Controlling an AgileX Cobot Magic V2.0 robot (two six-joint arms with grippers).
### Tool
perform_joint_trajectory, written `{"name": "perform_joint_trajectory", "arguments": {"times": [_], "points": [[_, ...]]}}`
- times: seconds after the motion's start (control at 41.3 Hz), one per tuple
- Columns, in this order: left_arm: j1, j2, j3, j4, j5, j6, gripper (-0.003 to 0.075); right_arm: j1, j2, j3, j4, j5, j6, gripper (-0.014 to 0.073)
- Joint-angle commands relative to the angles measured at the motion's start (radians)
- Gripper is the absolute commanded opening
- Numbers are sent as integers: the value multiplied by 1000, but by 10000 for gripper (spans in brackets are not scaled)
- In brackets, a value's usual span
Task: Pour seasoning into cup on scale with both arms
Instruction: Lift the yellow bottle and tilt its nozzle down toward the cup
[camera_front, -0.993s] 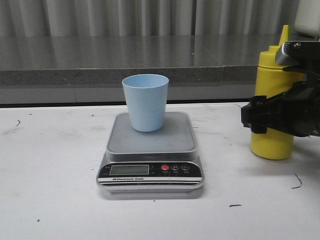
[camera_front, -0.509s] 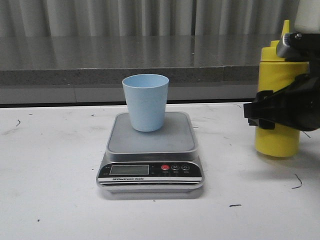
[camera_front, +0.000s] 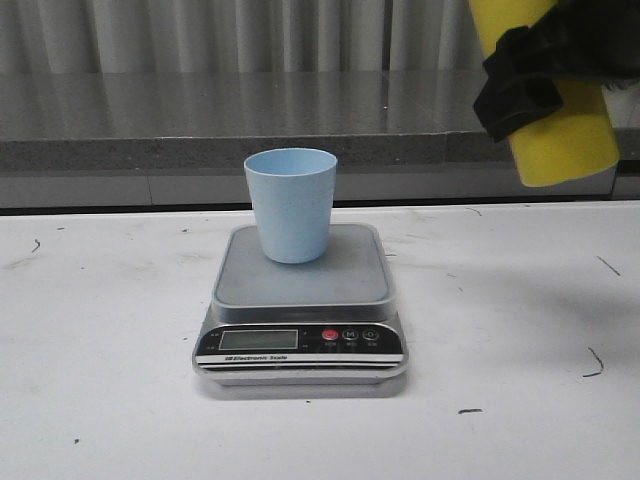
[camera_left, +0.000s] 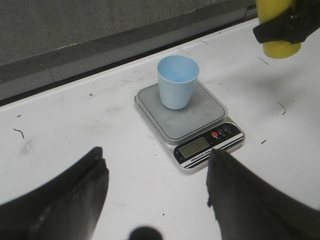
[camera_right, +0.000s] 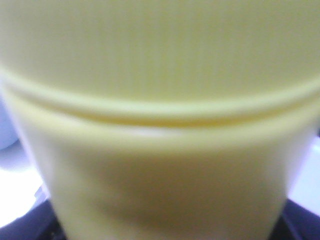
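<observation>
**A:** Status? Where's the seasoning bottle (camera_front: 560, 140)?

**B:** Upper right of the front view, off the table, well apart from the cup (camera_front: 291, 203). Right gripper (camera_front: 530, 85) is clamped around its body; base hangs below the jaws, tilted a bit. Top of the bottle is cut off by the frame, so I can't see the nozzle or its tip cap.

**A:** Cup?

**B:** Upright at frame centre on the grey platform of the scale (camera_front: 300, 305), toward the back edge. Looks empty from the left wrist view. Display is too small to read.

**A:** Left arm?

**B:** Left gripper (camera_left: 155, 195) is partly open, holding nothing, at the bottom of its own view and near the scale's front. Front view doesn't show it.

**A:** Handling thoughts?

**B:** My guess: bottle is soft-walled squeeze plastic, smooth, so it'll give under a hard pinch and may slip when tipped. Mid-body grip looks right; the right wrist view shows a moulded ridge that could help. The cup looks light and narrow at the base, easy to tip. Take it with the left low on the wall to steady it, gently, or the reading gets loaded.
</observation>
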Motion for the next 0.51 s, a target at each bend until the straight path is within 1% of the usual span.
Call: {"name": "perform_joint_trajectory", "arguments": {"times": [0.0,0.097,0.17,0.363,0.484], "points": [[3,5,-25,-10,-78,-14,428,5,-17,-152,-100,129,-20,314],[3,5,-25,-10,-78,-14,428,35,15,-236,-188,250,-20,314],[3,5,-25,-10,-78,-14,428,69,39,-274,-253,305,-20,314],[3,5,-25,-10,-78,-14,428,181,121,-346,-427,401,-19,314],[3,5,-25,-10,-78,-14,428,245,177,-392,-545,486,-18,314]]}}
